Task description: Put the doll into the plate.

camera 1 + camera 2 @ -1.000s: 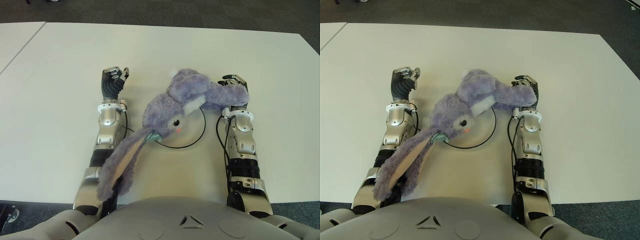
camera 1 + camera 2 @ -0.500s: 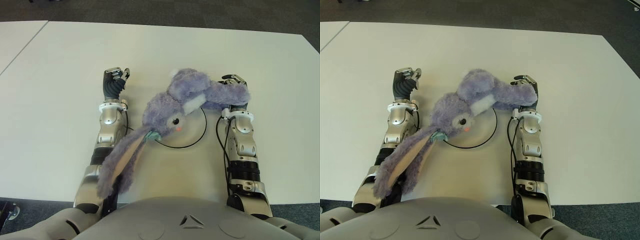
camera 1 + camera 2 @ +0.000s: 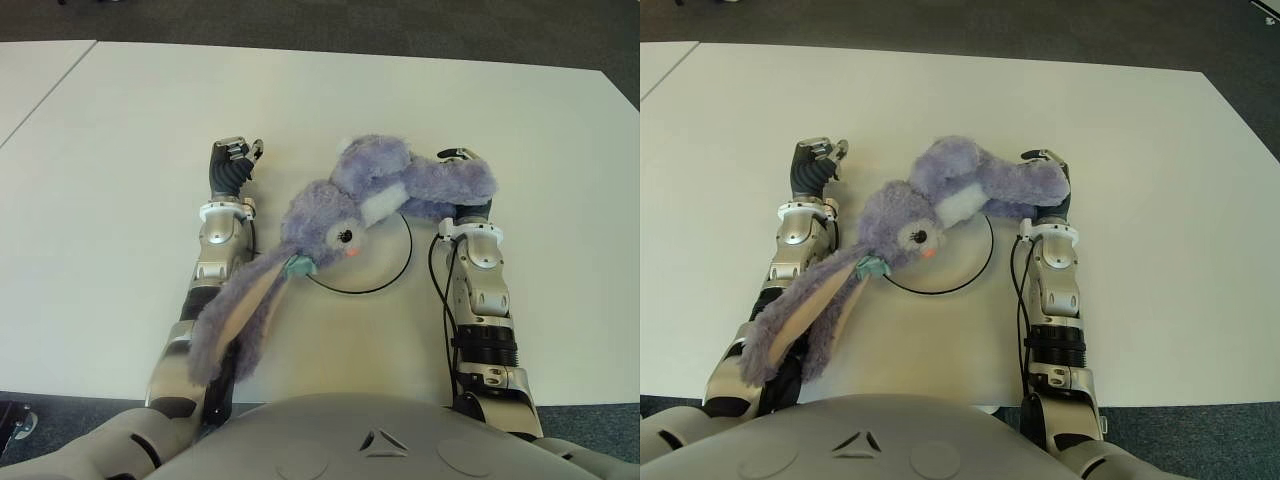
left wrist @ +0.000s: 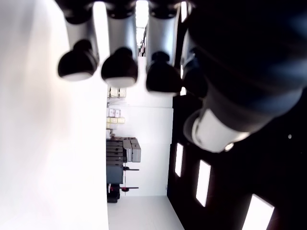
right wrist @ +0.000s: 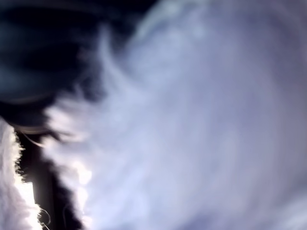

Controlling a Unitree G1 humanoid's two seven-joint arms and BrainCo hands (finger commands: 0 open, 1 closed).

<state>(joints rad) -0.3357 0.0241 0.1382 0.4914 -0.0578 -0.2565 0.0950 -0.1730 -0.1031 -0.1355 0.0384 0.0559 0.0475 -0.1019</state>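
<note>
A purple plush rabbit doll point(image 3: 340, 215) lies across the white, black-rimmed plate point(image 3: 385, 288) in the middle of the table. Its head is over the plate's left part, and its long ears point(image 3: 235, 320) trail down over my left forearm. My right hand point(image 3: 462, 160) is at the plate's right side, shut on the doll's body end; purple fur point(image 5: 192, 120) fills the right wrist view. My left hand point(image 3: 232, 160) shows left of the doll, its fingers point(image 4: 120, 67) curled with nothing in them.
The white table point(image 3: 120, 200) stretches wide on both sides and behind the plate. Its front edge runs just before my torso. A second white table point(image 3: 30, 70) adjoins at the far left, and dark floor lies beyond.
The doll's head and ears have shifted a little to the left and away from me over the plate. My right hand has edged left with it. The left hand has barely moved.
</note>
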